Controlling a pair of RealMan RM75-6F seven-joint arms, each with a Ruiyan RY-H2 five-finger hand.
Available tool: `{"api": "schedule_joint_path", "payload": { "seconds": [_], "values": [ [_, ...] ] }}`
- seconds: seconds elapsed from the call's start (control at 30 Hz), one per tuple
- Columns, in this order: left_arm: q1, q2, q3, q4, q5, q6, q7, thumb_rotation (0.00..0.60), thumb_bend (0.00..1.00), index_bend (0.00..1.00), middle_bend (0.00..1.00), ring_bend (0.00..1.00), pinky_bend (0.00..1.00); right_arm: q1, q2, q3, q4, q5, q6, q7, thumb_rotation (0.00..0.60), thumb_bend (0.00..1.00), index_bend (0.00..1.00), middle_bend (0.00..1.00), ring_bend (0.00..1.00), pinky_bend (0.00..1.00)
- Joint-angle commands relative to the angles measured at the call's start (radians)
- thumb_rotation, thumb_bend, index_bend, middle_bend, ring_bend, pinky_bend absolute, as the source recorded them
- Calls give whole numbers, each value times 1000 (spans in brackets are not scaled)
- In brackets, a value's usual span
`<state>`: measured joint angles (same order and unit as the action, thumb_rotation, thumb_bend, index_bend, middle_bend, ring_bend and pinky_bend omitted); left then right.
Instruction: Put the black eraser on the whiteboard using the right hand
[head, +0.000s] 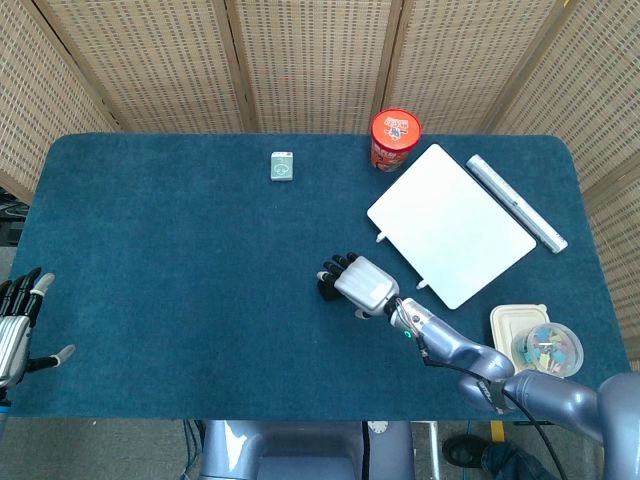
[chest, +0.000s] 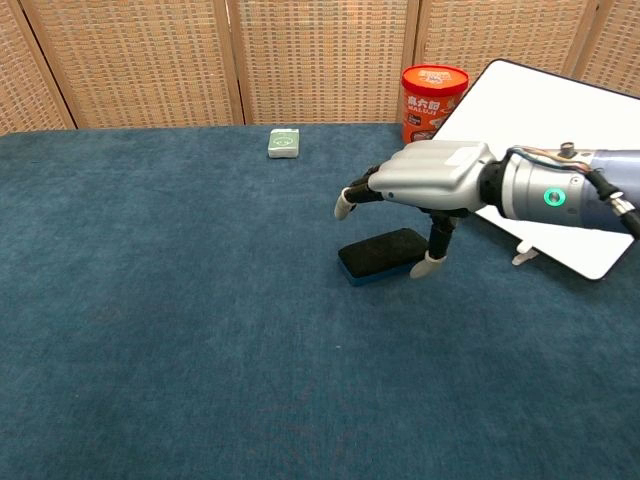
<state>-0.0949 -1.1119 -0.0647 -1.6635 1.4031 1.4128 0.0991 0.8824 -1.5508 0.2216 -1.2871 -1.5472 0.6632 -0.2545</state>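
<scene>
The right hand (chest: 425, 180) hovers palm-down directly above the black eraser (chest: 378, 256), fingers spread and extended, thumb pointing down beside the eraser's right end; it holds nothing. Contact between thumb tip and eraser cannot be determined. The eraser lies flat on the blue bench (head: 180, 260), near the centre, just left of the whiteboard (head: 450, 225). The whiteboard rests on small white feet at the right side of the bench. A red tub (head: 395, 139) stands behind the whiteboard's far corner, and a grey cylinder (head: 516, 202) lies along its right edge. A small pale box (head: 282, 166) sits towards the back. The left hand (head: 15, 330) is at the front left bench edge, fingers apart, empty
</scene>
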Motion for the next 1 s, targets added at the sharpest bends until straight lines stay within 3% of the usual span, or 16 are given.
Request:
{"api": "schedule_joint_path", "payload": {
  "seconds": [0.03,0.2,0.5,0.77,1.0],
  "values": [
    [-8,-2,-7,0,-18,-14,8,600,0,0,0,0,0,30,-46,18,44,55,-26,-33,600,156,223,231,222,304],
    [-13,-1,-10,1,-33,-22,10,600,0,0,0,0,0,57,-87,18,95,109,-37,-77,600,183,306,299,275,338],
    [-15,2,-7,-1,-34,-22,3,600,0,0,0,0,0,74,-138,-14,178,146,-18,-95,600,195,333,360,320,360],
    [-16,4,-5,0,-35,-23,-2,600,0,0,0,0,0,77,-184,-30,245,142,38,-51,600,260,498,538,464,449],
    [-19,3,-3,0,-34,-24,0,600,0,0,0,0,0,75,-182,-43,253,106,100,10,600,336,533,570,488,455]
  ]
}}
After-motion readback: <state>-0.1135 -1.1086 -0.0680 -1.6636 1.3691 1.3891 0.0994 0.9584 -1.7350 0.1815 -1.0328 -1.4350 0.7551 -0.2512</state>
